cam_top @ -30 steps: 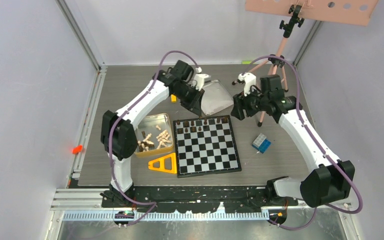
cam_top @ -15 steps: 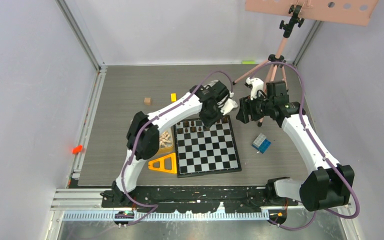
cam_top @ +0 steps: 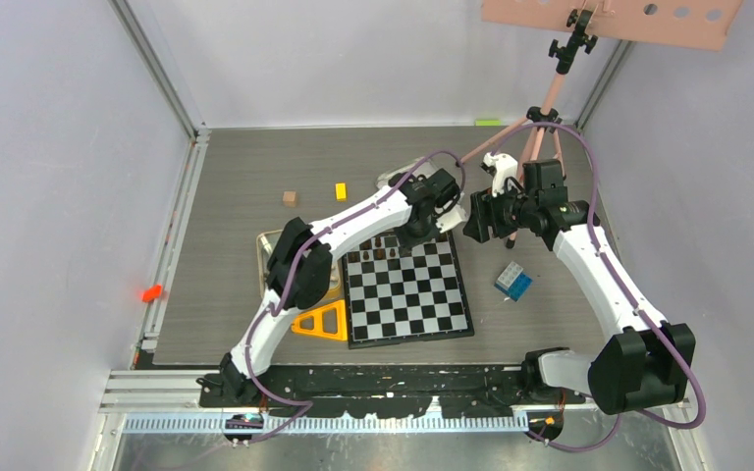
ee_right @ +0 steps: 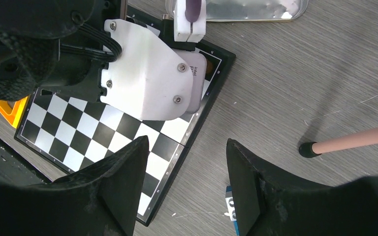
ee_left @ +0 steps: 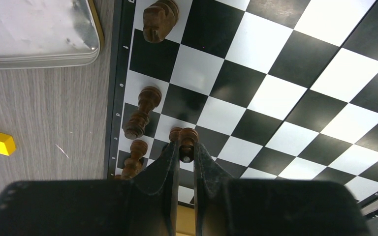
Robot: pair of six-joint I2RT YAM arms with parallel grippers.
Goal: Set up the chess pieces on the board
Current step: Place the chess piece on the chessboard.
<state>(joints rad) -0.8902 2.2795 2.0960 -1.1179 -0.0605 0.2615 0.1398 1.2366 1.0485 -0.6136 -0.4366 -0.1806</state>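
chess pieces of dark wood are ranged along the far rows of the board. one dark pawn is pinched upright in the left gripper, directly above its square. the right gripper is parted and empty, beside the far right corner.

The checkered board lies flat on the table. Dark chess pieces stand along its far edge, and the left gripper hangs over that edge. The right gripper sits just off the board's far right corner. An orange triangle lies at the board's near left corner, and a blue cube lies to its right.
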